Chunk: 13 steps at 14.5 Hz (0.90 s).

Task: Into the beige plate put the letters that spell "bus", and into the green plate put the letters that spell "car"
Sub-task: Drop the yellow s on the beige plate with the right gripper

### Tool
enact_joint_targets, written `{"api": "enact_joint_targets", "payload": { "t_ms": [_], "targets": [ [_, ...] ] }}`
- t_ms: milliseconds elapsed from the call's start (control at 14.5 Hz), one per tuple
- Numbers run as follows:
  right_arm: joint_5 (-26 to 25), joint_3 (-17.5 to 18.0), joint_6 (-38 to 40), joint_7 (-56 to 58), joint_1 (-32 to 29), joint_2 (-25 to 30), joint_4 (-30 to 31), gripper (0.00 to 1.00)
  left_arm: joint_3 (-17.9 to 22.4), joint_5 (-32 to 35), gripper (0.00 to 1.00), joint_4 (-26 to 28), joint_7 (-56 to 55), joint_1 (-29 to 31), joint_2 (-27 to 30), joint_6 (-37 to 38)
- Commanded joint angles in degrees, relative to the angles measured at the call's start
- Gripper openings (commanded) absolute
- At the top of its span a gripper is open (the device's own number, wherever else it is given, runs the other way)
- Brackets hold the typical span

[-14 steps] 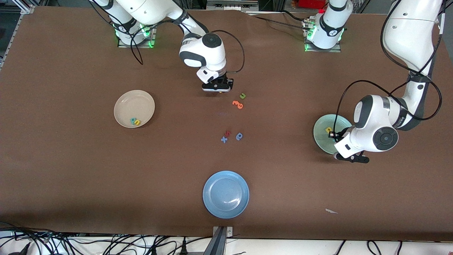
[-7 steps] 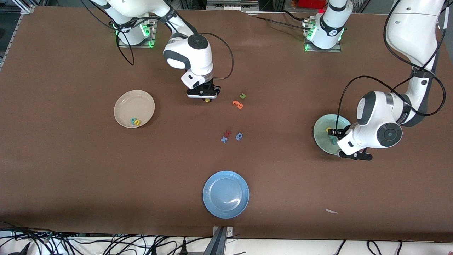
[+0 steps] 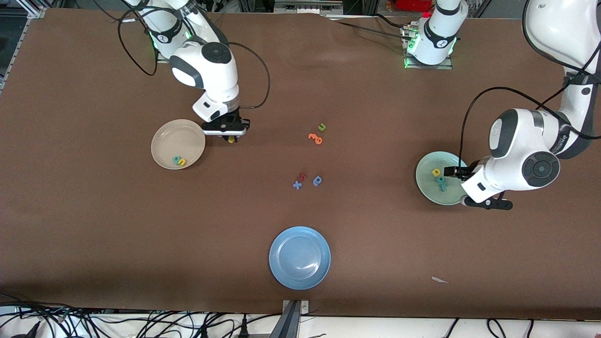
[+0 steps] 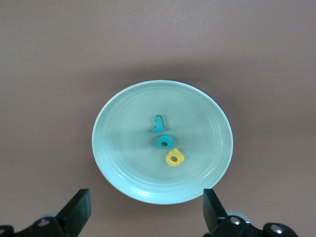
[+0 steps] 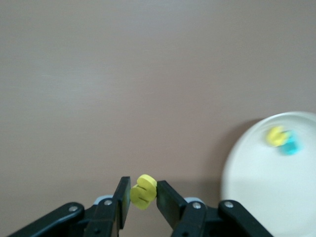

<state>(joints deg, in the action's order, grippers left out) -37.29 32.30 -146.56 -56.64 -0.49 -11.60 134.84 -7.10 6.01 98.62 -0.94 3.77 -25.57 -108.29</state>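
Note:
The beige plate [image 3: 173,138] [image 5: 256,197] lies toward the right arm's end of the table. It holds a teal looped letter [image 3: 176,160] [image 5: 291,146] and a yellow u [image 3: 181,162] [image 5: 275,135]. My right gripper [image 3: 231,138] [image 5: 143,197] hangs just beside that plate's rim, shut on a small yellow s-curl letter [image 5: 143,191]. The green plate [image 3: 425,178] [image 4: 118,148] holds a yellow blocky letter [image 3: 436,172] [image 4: 174,157], a teal c [image 3: 440,180] [image 4: 164,142] and a teal hooked bar [image 3: 442,188] [image 4: 158,124]. My left gripper [image 3: 454,172] [image 4: 145,207] hovers at this plate's edge, open and empty.
Mid-table lie a green u [image 3: 321,126], orange letters [image 3: 315,138], a red letter [image 3: 303,176], a blue x [image 3: 297,185] and a blue rounded letter [image 3: 318,180]. A blue plate [image 3: 299,257] sits near the front edge. A paper scrap [image 3: 439,280] lies nearer the left arm's end.
The right gripper carried the yellow letter from the mid-table pile over to the beige plate's rim. The left gripper opened, dropped the teal hooked bar into the green plate and drew back.

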Motion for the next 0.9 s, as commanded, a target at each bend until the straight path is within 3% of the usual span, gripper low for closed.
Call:
{"api": "enact_joint_targets", "payload": {
  "t_ms": [0, 346, 484, 553, 622, 760, 830],
  "targets": [
    [1.25, 1.8, 0.39, 8.37, -6.43, 2.55, 3.15, 0.09, -0.81, -2.04, 1.0, 0.25, 0.49, 1.93, 2.53, 1.85],
    [1.25, 1.8, 0.48, 20.24, -15.23, 2.37, 5.08, 0.09, 0.15, -5.19, 1.0, 3.58, 2.25, 2.12, 10.86, 1.94],
    [1.25, 1.8, 0.48, 22.71, -17.08, 1.93, 5.34, 0.11, 5.14, -8.02, 1.0, 4.56, 3.83, -1.63, 14.74, 3.6],
    [1.25, 1.8, 0.39, 22.89, -17.35, 1.76, 5.34, 0.18, 9.08, -8.2, 1.0, 4.56, 4.71, -4.7, 16.67, 5.78],
    [1.34, 1.72, 0.48, 22.89, -17.35, 1.41, 5.34, 0.37, 10.52, -8.46, 1.0, 4.13, 5.76, -5.43, 18.78, 7.72],
    [1.52, 1.72, 0.57, 22.72, -17.44, 1.32, 5.34, 0.9, 11.23, -8.38, 1.0, 2.03, 6.47, -5.7, 21.16, 11.76],
    [1.52, 1.63, 0.57, 22.8, -17.96, 1.32, 5.34, 0.99, 11.5, -8.29, 1.0, 0.36, 6.47, -5.96, 21.69, 13.87]
  ]
}}
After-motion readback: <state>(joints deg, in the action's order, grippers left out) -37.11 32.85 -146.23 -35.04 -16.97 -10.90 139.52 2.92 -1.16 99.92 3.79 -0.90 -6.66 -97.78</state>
